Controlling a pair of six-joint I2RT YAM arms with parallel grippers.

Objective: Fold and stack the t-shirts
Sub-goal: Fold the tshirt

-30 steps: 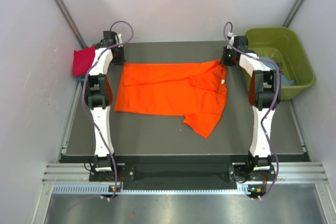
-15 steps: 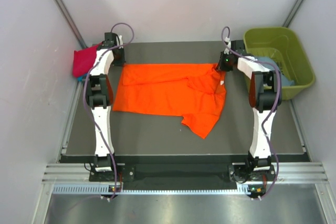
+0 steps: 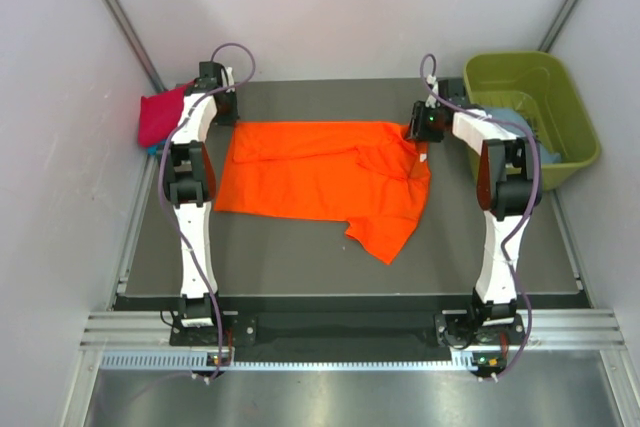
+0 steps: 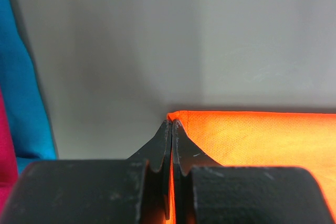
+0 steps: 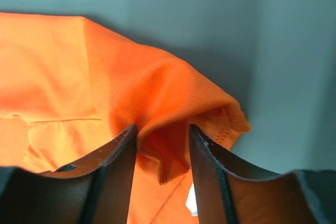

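The left pincer (image 4: 172,125) is closed tight on the far left corner of the orange t-shirt (image 3: 320,172), with a sliver of cloth showing between its jaws. The right pincer (image 5: 161,129) stands partly open. The shirt's far right corner sits bunched in the gap between its jaws and is not clamped.

From both pincers the shirt spreads back toward the arm bases, lying mostly flat on the bench (image 3: 300,247). One flap below the right pincer is doubled over and creased.

The fabric looks thin, light and limp. It will likely sag and wrinkle wherever it is unsupported, so hems and corners are the best places to take hold, with both sides lifted together.

Just outside the left pincer lies the crimson t-shirt (image 3: 158,117), with blue cloth (image 4: 21,103) beside it. Outside the right pincer stands the green tub (image 3: 575,107). The back wall (image 3: 330,17) is close ahead of both pincers. The open room for moving is behind them, over the bare near bench.
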